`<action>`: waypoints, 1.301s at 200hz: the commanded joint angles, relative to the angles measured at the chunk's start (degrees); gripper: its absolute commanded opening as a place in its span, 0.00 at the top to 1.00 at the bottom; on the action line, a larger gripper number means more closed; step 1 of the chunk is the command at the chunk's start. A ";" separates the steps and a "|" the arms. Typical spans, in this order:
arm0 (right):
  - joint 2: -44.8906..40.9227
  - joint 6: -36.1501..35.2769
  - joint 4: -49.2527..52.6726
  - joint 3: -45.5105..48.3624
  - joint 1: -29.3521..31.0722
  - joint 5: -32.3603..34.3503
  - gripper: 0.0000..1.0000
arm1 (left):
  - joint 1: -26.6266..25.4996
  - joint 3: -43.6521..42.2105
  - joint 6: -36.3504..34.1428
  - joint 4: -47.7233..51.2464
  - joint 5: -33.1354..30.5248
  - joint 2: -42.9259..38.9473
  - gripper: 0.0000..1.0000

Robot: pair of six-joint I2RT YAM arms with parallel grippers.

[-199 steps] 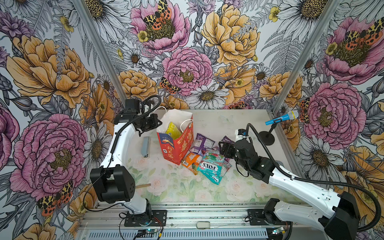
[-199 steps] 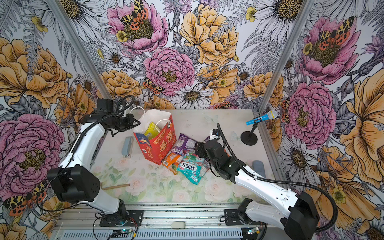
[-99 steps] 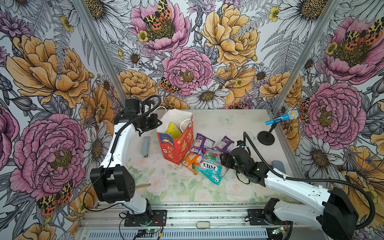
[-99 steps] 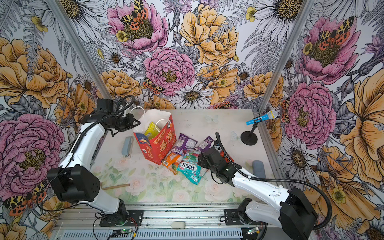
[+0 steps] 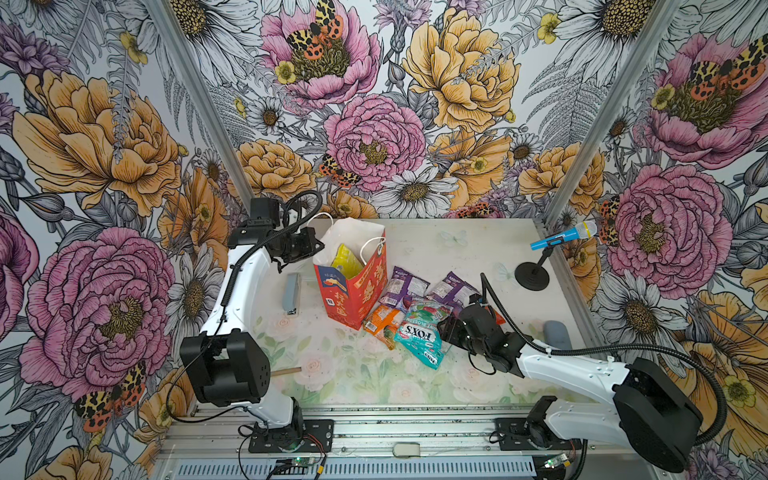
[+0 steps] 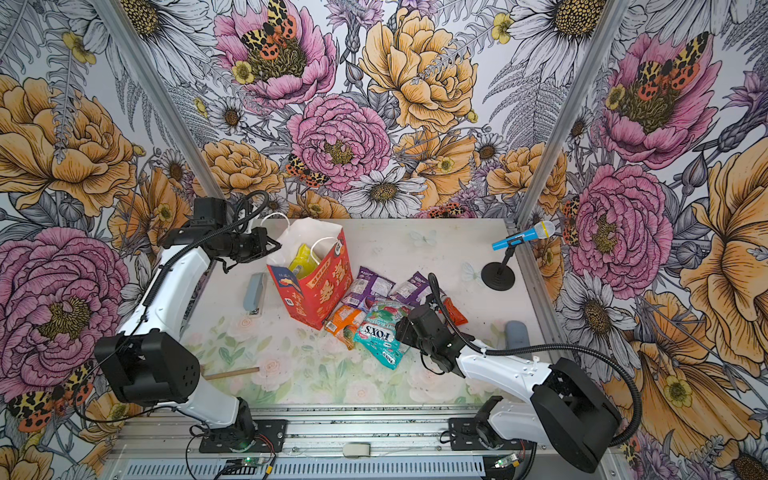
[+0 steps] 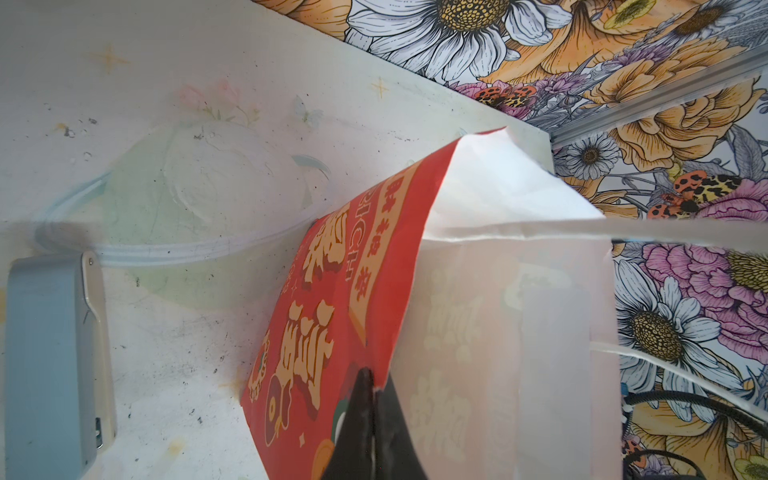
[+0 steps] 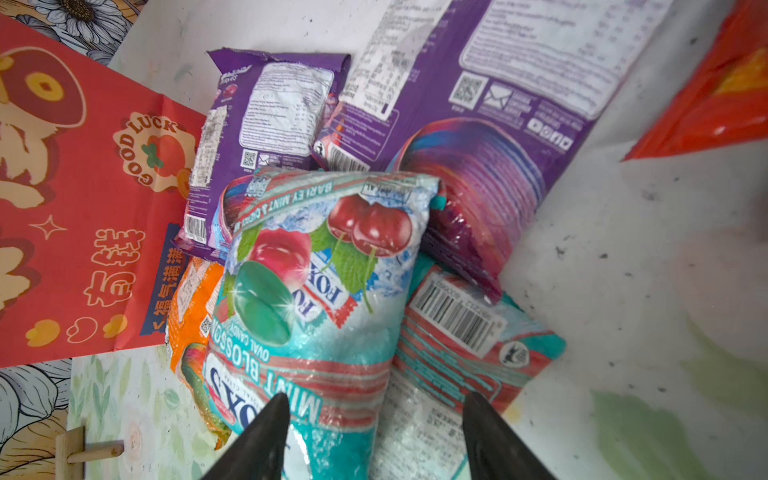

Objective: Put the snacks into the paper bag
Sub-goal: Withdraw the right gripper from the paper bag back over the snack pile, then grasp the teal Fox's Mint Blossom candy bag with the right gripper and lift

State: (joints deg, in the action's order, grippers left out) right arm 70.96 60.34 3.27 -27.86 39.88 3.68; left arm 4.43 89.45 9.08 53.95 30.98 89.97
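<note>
The left arm point(image 5: 245, 286) rises from the front rail, forearm reaching back and wrist turned toward the upright paper bag point(image 5: 353, 297), which stands left of the middle on the table point(image 5: 345, 374). The left gripper point(image 7: 371, 399) is clamped tight on the bag's rim, where red outside meets white inside. The right arm point(image 5: 573, 368) lies low, stretched from the front right toward the middle. The right gripper point(image 8: 374, 401) has its jaws apart, straddling the end of the teal FOX'S packet point(image 8: 307, 291), topmost in the snack pile point(image 5: 409, 309) against the bag's foot. A yellow packet point(image 5: 345, 262) sits inside the bag.
</note>
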 commanded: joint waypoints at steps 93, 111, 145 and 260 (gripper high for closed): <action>12.00 4.10 -18.69 -0.77 -1.25 -10.33 0.44 | 0.24 -0.76 0.58 -0.67 0.53 -0.71 1.00; 11.07 3.52 -16.36 -1.95 -1.10 -10.16 0.45 | 0.27 -0.81 0.61 -0.69 0.47 -0.79 1.00; 6.61 1.96 -10.66 -3.13 -0.94 -7.54 0.45 | 0.25 -0.77 0.67 -0.68 0.49 -0.77 1.00; 11.39 4.40 -16.58 -3.56 0.69 -9.71 0.46 | 0.25 -0.76 0.59 -0.69 0.47 -0.94 1.00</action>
State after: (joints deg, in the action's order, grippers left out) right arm 81.21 63.59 -9.45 -29.78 39.44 -4.78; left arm 4.43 89.43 9.08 53.76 30.98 89.97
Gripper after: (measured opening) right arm 0.546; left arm 0.043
